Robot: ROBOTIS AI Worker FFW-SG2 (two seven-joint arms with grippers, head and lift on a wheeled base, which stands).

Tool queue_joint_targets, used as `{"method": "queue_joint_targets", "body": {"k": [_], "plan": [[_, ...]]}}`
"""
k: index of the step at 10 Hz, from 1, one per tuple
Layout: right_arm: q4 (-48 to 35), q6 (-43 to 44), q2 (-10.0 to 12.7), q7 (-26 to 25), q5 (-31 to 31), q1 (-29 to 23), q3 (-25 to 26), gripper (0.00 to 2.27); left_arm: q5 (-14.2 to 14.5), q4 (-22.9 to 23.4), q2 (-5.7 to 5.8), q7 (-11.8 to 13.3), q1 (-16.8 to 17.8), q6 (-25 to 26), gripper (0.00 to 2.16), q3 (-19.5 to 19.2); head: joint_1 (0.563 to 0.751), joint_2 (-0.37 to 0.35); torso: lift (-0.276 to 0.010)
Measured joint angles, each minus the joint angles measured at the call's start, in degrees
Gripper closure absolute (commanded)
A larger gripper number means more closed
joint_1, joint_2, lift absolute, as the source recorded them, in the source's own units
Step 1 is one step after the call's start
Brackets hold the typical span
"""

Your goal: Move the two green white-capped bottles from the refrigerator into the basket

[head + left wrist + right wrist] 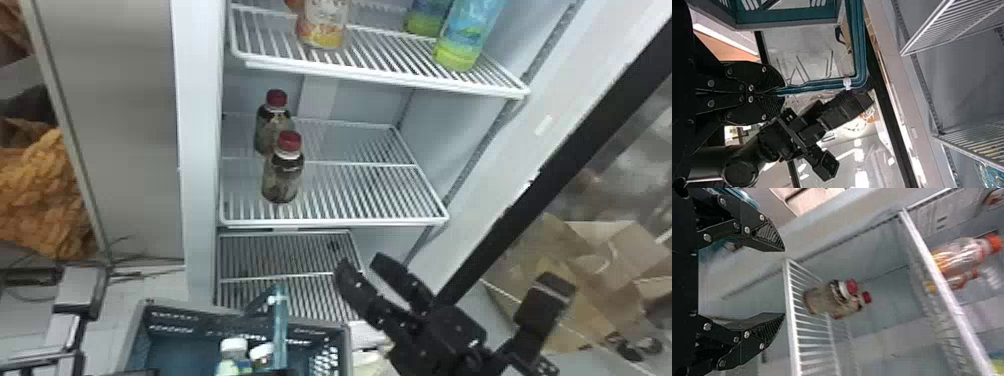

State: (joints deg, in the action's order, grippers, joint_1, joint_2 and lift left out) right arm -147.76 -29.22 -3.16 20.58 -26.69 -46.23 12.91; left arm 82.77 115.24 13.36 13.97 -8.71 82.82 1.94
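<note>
1. Plainly, two white-capped bottles [234,349] are held inside the blue basket [175,320]; pale green is seen below one of the caps. The basket is placed low in front of the open refrigerator [200,125].
2. The basket's handle [281,327] is pinched by the left gripper [274,372], at the head view's bottom edge; in the left wrist view, the fingers of the left gripper [774,93] are seen closed together on it.
3. The right gripper [362,260] is held to the right of the basket, its black fingers spread well apart with nothing between them.
4. Two dark, red-capped bottles [282,177] are stood upright on the middle shelf [370,192]. On the upper shelf [390,55], an orange-labelled bottle [324,25] and two blue-and-green bottles [465,45] are kept.
</note>
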Motion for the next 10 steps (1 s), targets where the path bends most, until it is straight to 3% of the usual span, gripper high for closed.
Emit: {"method": "queue_joint_targets", "body": {"k": [5,10], "plan": [[3.5,23.4,0.8,-3.4,4.9,-2.4,-1.2,0.52,0.3,0.0,-0.08,0.0,-0.1,0.0,1.16,0.0,0.695,-0.350,-0.263],[4.9,26.0,3.1,-6.1,5.2,-5.3,-2.5,0.51,0.4,0.2,-0.38,0.2,-0.6,0.0,1.16,0.0,0.695,-0.350,-0.263]]}}
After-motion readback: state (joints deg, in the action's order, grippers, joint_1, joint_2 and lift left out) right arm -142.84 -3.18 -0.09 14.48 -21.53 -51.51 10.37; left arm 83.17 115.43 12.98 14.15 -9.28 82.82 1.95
